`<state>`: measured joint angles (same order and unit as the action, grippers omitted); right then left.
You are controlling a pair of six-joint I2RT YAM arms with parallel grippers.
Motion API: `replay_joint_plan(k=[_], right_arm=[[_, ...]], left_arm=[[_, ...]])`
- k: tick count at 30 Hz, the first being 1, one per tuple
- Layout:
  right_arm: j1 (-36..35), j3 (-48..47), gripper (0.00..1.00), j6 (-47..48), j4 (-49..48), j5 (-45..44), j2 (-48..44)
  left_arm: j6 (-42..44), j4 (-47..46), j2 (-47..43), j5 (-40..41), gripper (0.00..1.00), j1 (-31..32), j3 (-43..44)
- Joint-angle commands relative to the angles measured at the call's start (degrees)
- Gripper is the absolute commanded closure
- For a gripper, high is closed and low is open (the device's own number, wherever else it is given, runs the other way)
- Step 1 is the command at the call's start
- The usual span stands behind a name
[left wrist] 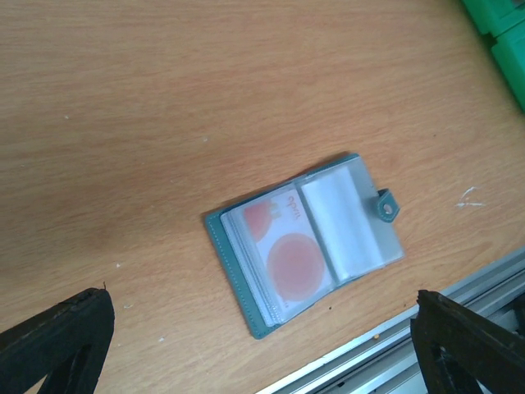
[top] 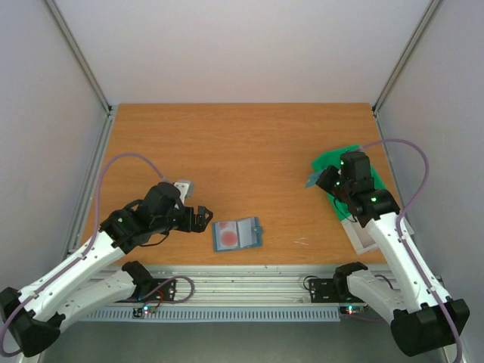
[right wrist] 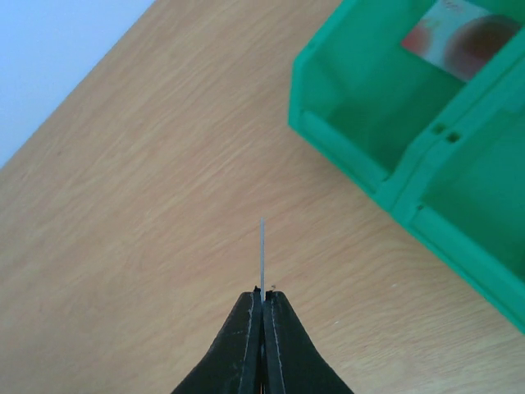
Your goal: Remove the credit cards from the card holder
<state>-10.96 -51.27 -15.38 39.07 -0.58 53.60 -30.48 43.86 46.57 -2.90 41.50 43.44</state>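
I've got the right gripper (right wrist: 262,297) clamped on a thin pale card (right wrist: 262,250), at 9 o'clock of the green bin (right wrist: 353,123). My left gripper (top: 200,218) is spread wide at 9 o'clock of the card holder (left wrist: 305,246), which lies open at 6 o'clock on the table (top: 227,136).

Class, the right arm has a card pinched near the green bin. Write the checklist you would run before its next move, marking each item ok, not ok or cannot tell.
1. Right pincer shut on the held card: ok.
2. Held card above the bin: not ok; the wrist view shows table under it.
3. Room in the bin: ok; only one binned card shows there.
4. Left pincer open, off the holder: ok.
5. Holder lying open, red card showing inside: ok.
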Motion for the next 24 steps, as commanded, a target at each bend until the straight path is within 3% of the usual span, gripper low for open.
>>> replay_joint_plan(k=[1,10,16,24], right_arm=[[6.6,1.9,0.99,0.5,-0.4,-0.4,0.0],[22.7,5.4,0.99,0.8,1.6,-4.2,-3.9],[28.0,6.6,0.99,0.7,2.2,-12.3,-8.2],[34.8,8.1,0.99,2.7,1.3,-10.1,-7.1]], left_arm=[[2.0,0.7,1.1,1.0,0.01,-0.1,2.2],[-1.1,-2.5,-0.7,-1.1,0.01,0.0,-1.0],[-1.6,-1.9,-0.1,-2.4,0.01,-0.1,-0.6],[-1.2,1.3,-2.6,-2.6,0.01,0.0,-0.1]])
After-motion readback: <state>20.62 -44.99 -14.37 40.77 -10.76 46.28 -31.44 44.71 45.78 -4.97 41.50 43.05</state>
